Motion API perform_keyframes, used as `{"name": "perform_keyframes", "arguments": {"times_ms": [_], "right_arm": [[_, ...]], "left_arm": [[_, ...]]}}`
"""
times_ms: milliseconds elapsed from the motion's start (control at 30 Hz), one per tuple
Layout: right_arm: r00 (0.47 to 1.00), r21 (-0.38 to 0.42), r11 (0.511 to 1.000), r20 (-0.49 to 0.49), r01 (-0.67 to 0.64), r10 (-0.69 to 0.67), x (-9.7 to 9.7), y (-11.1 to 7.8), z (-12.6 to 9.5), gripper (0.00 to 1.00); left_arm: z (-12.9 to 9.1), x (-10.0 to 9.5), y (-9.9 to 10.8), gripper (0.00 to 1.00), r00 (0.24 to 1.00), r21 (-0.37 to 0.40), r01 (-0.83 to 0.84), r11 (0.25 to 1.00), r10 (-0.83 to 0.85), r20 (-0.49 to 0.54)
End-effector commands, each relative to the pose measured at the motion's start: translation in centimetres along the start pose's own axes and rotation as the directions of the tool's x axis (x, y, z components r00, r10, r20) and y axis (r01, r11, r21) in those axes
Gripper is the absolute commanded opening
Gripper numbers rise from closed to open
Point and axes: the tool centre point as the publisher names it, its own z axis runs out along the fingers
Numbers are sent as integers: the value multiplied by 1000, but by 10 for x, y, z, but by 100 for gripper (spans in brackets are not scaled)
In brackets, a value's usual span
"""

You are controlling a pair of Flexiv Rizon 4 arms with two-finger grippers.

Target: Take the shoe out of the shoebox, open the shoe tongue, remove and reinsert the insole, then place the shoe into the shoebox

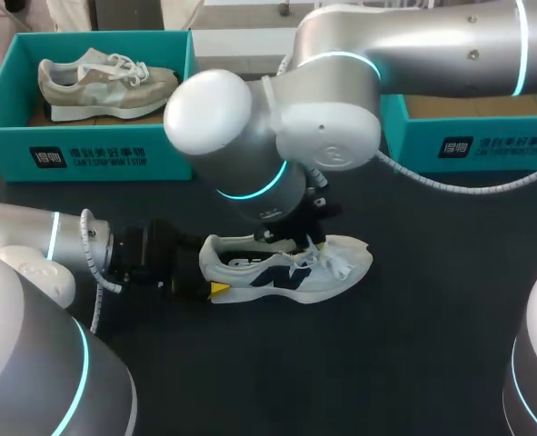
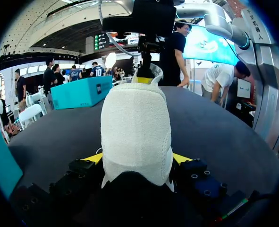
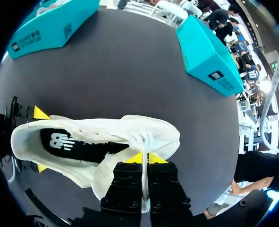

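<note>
Tongue-opening looks to be the step in hand: the white shoe (image 1: 286,270) stands upright on the table (image 1: 413,345) at centre frame, well apart from the shoebox (image 1: 486,136) at upper right. My left tool (image 2: 138,158) clamps the heel from both sides. My right tool (image 3: 148,158) pinches the tongue (image 2: 152,72) from above. The insole (image 3: 66,141) lies inside. Next, I judge, comes drawing the tongue clear to reach it.
</note>
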Motion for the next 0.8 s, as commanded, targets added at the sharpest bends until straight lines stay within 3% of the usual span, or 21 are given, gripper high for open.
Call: {"name": "perform_keyframes", "arguments": {"times_ms": [33, 267, 533, 800], "right_arm": [[998, -10, 999, -46, 44, -44, -21, 2, 4, 0], [972, -65, 972, -62, 224, -228, -39, 18, 11, 0], [880, -136, 881, -84, 454, -467, -49, 35, 22, 0], [817, -160, 815, -69, 557, -572, -53, 31, 39, 0]], "left_arm": [[4, 2, 3, 0, 1000, 0, 0, 1000, 0, 2], [4, 2, 3, 0, 1000, 0, 0, 1000, 0, 2], [4, 2, 3, 0, 1000, 0, 0, 1000, 0, 2], [4, 2, 3, 0, 1000, 0, 0, 1000, 0, 2]]}}
